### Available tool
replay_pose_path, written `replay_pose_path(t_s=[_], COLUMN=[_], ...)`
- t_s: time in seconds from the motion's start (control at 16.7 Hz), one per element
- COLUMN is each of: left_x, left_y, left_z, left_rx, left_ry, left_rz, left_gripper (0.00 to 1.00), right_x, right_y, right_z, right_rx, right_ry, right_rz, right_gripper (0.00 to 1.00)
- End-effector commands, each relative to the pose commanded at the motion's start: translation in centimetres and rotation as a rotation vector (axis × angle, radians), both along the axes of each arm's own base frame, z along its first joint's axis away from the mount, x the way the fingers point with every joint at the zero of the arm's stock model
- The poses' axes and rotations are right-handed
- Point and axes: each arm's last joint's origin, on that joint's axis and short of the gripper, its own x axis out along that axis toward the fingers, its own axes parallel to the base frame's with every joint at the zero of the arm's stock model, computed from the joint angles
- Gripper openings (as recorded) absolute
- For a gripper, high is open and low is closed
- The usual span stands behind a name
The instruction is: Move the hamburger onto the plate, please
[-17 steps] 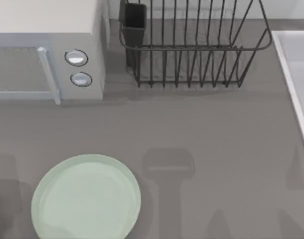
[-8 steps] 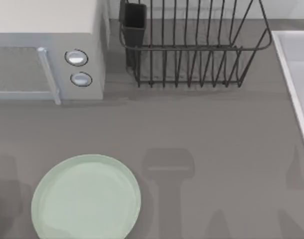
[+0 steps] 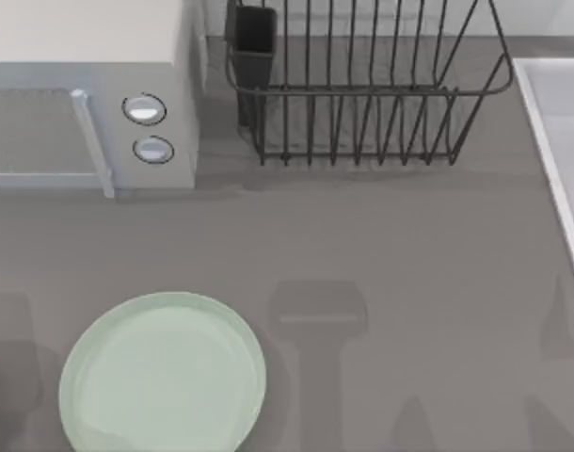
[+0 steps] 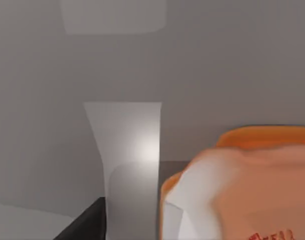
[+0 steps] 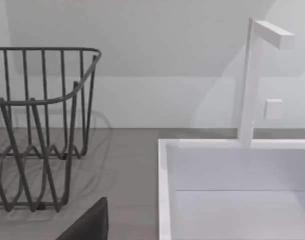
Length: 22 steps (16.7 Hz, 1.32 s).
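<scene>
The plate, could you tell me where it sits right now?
In the top view the plate lies on the table's near left, below the microwave.

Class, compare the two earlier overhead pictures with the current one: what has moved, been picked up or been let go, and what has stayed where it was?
Nothing visibly changed in the top view. The plate lies at the table's near left with nothing on it, and the microwave, dish rack and sink keep their places. The left wrist view shows the hamburger close up.

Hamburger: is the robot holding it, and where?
Cannot be told. The hamburger sits close before the left wrist camera, but no fingers show on it.
</scene>
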Motion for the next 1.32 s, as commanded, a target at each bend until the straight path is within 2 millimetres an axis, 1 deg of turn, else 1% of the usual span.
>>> replay_pose_path(t_s=[0.18, 0.24, 0.66, 0.72, 0.84, 0.96, 1.08, 1.32], left_x=[0.0, 0.0, 0.0, 0.2, 0.3, 0.6, 0.8, 0.4], left_y=[0.0, 0.0, 0.0, 0.1, 0.2, 0.4, 0.4, 0.2], left_z=[0.0, 0.0, 0.0, 2.2, 2.6, 3.9, 5.7, 10.1], left_rx=[0.0, 0.0, 0.0, -0.001, 0.001, 0.002, -0.004, -0.01], left_ry=[0.0, 0.0, 0.0, -0.034, -0.038, -0.042, -0.029, -0.013], left_rz=[0.0, 0.0, 0.0, -0.003, 0.0, 0.0, -0.001, -0.002], left_gripper=[0.02, 0.0, 0.0, 0.0, 0.0, 0.0, 0.0, 0.0], right_x=[0.0, 0.0, 0.0, 0.0, 0.0, 0.0, 0.0, 0.0], right_y=[0.0, 0.0, 0.0, 0.0, 0.0, 0.0, 0.0, 0.0], right_z=[0.0, 0.0, 0.0, 0.0, 0.0, 0.0, 0.0, 0.0], right_rx=[0.0, 0.0, 0.0, 0.0, 0.0, 0.0, 0.0, 0.0], right_ry=[0.0, 0.0, 0.0, 0.0, 0.0, 0.0, 0.0, 0.0], right_rz=[0.0, 0.0, 0.0, 0.0, 0.0, 0.0, 0.0, 0.0], right_gripper=[1.0, 1.0, 1.0, 1.0, 1.0, 1.0, 1.0, 1.0])
